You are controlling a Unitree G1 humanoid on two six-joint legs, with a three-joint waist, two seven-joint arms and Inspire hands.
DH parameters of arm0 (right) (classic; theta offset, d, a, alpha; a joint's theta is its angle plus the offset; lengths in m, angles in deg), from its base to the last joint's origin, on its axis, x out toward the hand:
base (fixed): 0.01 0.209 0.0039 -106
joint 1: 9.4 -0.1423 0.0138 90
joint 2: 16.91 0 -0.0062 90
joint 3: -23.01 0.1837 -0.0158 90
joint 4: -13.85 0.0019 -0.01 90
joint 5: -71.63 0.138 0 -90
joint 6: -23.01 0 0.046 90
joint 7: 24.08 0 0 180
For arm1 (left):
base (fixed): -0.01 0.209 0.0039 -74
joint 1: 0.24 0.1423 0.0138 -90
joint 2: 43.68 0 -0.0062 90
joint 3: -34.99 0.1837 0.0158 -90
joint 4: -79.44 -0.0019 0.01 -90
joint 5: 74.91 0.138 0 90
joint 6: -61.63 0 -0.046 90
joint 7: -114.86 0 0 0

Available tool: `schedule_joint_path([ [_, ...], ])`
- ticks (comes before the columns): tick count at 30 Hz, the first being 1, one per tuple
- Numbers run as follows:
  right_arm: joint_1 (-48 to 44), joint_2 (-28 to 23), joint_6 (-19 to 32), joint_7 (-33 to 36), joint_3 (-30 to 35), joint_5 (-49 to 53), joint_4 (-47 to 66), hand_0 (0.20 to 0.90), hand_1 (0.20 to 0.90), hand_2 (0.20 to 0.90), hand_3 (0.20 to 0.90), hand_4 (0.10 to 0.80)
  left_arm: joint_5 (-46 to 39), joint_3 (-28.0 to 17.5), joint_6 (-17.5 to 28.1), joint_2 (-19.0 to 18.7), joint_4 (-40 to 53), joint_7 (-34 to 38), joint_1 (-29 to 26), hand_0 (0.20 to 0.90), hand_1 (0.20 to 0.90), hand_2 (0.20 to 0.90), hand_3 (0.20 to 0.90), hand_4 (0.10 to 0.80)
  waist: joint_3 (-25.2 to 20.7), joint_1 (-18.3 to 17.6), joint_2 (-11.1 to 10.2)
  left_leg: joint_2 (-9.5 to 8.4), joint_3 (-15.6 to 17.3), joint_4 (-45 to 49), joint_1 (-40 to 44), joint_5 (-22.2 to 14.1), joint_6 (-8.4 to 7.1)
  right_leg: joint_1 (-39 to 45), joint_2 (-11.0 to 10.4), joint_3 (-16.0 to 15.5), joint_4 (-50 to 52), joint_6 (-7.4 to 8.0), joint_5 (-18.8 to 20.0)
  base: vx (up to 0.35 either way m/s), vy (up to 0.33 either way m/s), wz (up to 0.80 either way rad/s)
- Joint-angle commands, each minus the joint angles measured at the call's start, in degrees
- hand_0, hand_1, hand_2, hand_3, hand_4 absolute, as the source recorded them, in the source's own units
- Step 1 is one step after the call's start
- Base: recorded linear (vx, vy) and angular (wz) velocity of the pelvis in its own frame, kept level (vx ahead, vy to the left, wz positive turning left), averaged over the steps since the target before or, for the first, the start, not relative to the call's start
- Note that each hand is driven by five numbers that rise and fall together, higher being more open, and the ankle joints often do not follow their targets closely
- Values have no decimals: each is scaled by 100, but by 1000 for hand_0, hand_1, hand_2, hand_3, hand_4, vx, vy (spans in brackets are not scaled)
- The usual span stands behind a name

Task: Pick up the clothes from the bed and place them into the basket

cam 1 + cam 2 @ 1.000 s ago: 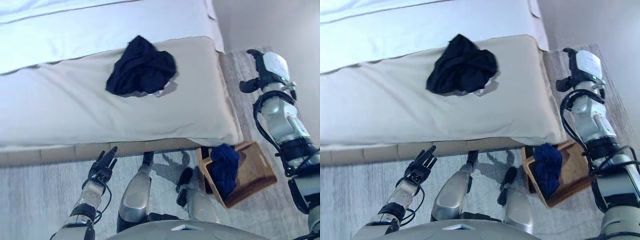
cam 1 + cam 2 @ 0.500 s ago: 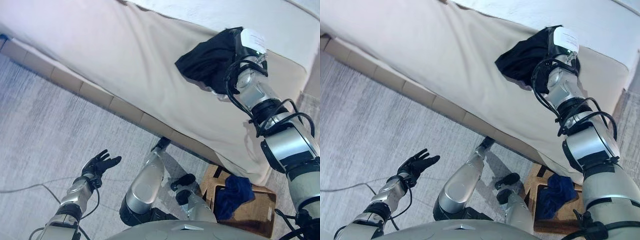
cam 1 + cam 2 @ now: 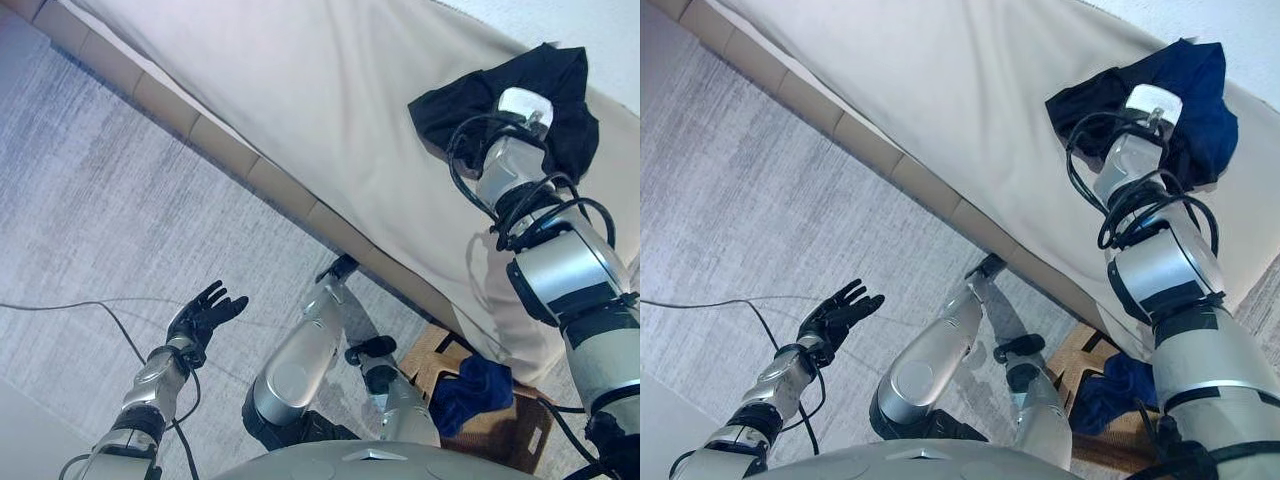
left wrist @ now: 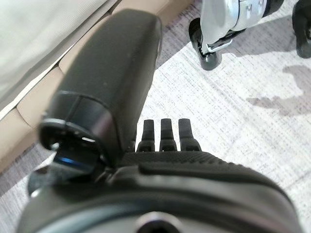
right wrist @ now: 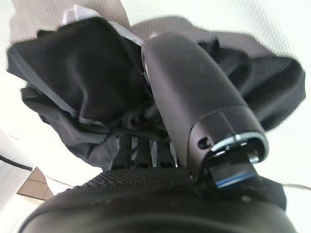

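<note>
A crumpled dark garment (image 3: 452, 104) lies on the beige bed cover (image 3: 330, 100) at the upper right. My right arm reaches over the bed, and my right hand (image 5: 189, 97) is on top of this garment. Its thumb is above the cloth and its fingers (image 5: 140, 148) point at a slant into the folds without closing on anything. A wooden basket (image 3: 508, 442) stands on the floor at the lower right with a blue garment (image 3: 470, 388) inside. My left hand (image 3: 203, 318) hangs open over the floor, away from the bed.
The bed's padded edge (image 3: 215, 150) runs diagonally from upper left to lower right. Grey carpet (image 3: 90, 210) covers the floor on the left. A white sheet (image 3: 605, 20) shows at the top right corner, and a thin cable (image 3: 60, 305) lies on the carpet.
The camera has swung round, so the whole scene has shifted. My right arm has come from beside the bed to over the dark garment. The left hand stays spread over the floor.
</note>
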Motion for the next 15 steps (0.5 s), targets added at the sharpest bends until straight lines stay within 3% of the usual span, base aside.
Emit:
schedule_joint_path([
  [1,-336,-469,523,1460,-484,656,932,300,300,300,200,100,-146,-153,226,-281,61,154,440,900,900,900,900,800,118,3,-53,262,479,-629,528,-299,451,238,28,224,544,-18,326,-28,-51,-7],
  [2,-336,-534,498,1552,-445,734,1217,300,300,300,200,100,-143,-173,213,-271,61,212,453,900,900,900,900,800,118,-35,-89,290,499,-650,594,-326,446,273,42,260,505,-15,354,-23,-50,-12],
  [4,-178,-948,973,2475,80,1054,2552,300,300,300,200,100,86,-415,187,-228,-77,392,538,900,900,900,900,800,115,-274,-312,398,636,-784,1061,-472,422,589,135,501,212,-3,443,-1,-80,-35],
  [8,492,-1493,1696,3135,1125,1242,4418,300,300,300,200,100,480,-688,227,-203,-605,404,811,900,900,900,900,800,-475,-754,-575,520,958,-1099,1771,-639,419,1114,414,1040,-455,-1,445,85,-51,-66],
  [12,1395,-1806,1714,3165,2096,1170,6007,300,300,300,200,100,950,-771,110,-59,-796,433,952,900,900,900,900,800,-1116,-1229,-550,405,1221,-1134,2195,-684,513,1401,534,1355,-897,4,607,34,60,-70],
  [15,1942,-1924,1648,3133,2451,1160,6635,300,300,300,200,100,1290,-723,31,37,-890,531,965,900,900,900,900,800,-1509,-1567,-473,408,1432,-1216,2562,-777,557,1543,580,1571,-1052,17,618,80,-12,-44],
])
